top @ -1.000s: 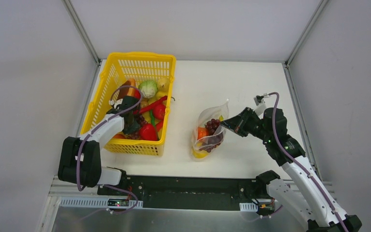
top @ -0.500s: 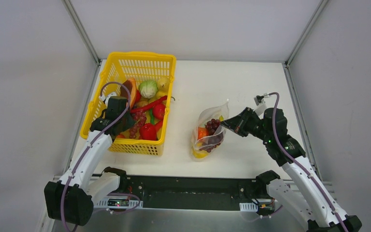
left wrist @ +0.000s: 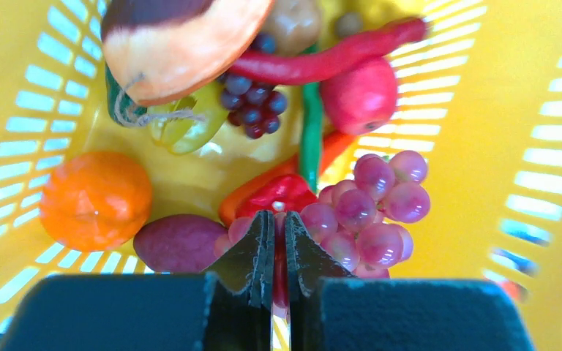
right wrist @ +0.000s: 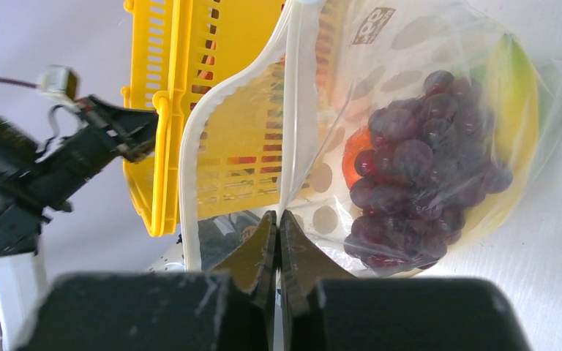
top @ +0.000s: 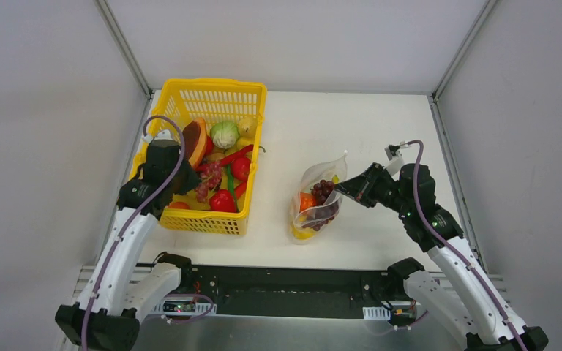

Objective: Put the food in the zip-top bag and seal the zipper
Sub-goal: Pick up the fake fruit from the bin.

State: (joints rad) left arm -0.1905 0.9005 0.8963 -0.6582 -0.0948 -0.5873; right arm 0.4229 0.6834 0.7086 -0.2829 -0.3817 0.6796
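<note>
At the left, the left end effector (left wrist: 273,223) hangs over the near-left part of the yellow basket (top: 190,93), its fingers drawn together to a thin slit with pink grapes held. Beneath it lie an orange (left wrist: 95,199) and a red pepper (left wrist: 278,196). To the right, on the white tabletop (top: 351,124), the zip-top bag (right wrist: 410,58) lies with dark grapes (right wrist: 417,175) and yellow and orange pieces inside. Its zipper (right wrist: 293,110) gapes unsealed. The right end effector (right wrist: 279,219) is clamped on that mouth edge.
</note>
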